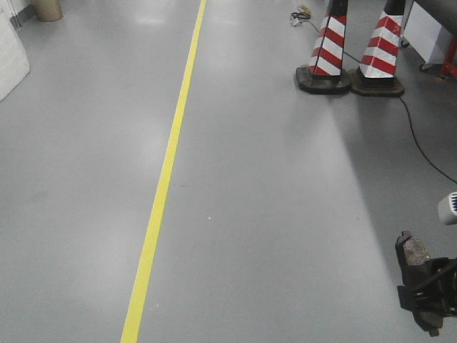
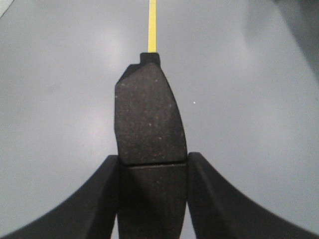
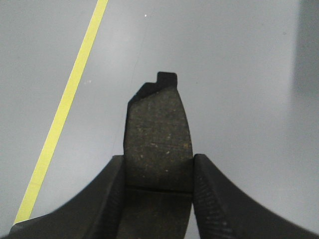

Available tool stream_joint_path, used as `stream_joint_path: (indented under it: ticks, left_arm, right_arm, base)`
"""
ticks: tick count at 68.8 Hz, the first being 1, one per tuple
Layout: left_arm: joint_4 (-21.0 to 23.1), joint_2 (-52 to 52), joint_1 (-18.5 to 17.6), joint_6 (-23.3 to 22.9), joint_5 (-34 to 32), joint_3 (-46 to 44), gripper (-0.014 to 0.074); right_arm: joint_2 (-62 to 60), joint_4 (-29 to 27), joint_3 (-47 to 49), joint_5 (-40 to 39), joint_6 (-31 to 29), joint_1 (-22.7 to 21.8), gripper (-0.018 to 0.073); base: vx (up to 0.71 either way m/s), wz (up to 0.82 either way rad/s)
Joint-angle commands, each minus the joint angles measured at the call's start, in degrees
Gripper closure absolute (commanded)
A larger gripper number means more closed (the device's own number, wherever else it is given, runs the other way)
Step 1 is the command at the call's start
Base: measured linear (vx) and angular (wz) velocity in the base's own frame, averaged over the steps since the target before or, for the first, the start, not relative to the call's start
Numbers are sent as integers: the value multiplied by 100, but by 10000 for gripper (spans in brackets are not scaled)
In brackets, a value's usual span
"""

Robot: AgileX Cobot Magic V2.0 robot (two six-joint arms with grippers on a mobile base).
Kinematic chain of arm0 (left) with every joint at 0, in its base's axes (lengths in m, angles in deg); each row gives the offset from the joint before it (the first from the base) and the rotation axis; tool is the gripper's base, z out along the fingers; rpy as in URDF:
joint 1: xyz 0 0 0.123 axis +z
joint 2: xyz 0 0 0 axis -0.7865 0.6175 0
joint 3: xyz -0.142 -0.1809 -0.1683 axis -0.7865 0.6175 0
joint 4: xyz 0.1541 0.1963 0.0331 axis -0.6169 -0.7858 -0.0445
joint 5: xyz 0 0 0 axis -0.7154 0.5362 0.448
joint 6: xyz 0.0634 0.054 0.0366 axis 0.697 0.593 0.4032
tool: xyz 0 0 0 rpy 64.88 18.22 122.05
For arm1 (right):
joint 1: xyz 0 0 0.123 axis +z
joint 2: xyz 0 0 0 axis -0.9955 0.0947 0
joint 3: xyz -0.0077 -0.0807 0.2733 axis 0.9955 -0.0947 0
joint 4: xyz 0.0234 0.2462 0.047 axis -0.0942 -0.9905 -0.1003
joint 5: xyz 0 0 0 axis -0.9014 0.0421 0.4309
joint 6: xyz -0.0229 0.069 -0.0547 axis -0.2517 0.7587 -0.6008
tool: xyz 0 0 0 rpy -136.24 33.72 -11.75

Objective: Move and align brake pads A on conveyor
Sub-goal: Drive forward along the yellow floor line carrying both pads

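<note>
Left gripper is clamped on a pad: both black fingers press its long edges right at the thin groove. The far half sticks out ahead and ends in a small square tab. It hangs over grey floor, with the yellow line running straight on beyond the tab.

Right gripper is likewise closed tight on a second pad, touching both edges near its groove. This pad's face looks browner and scratched, with the tab again at the far end. It is over the same floor, and the line slants past on its left.

In the front view two red-and-white cones stand side by side at top right, and a black cable trails from them toward the right edge. At the lower right edge the right gripper shows partly, cut off by the frame, with a greyish pad end pointing up
</note>
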Motion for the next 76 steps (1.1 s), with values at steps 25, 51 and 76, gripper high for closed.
stream_joint_path:
  ticks: [25,51,76]
  left_arm:
    - [0,-2,-25,-10,-479,-167,519]
    - [0,-2,-25,-10,-479,-167,519]
    - [0,-2,-25,-10,-479,-167,519]
  right_arm:
    - [-55,-5,179,-358,-54,-3,569]
    - [-55,-5,179,-358,-54,-3,569]
    - [-55,-5,179,-358,-54,-3,569]
  base:
    - [46,2]
    - [47,0]
    - [45,1]
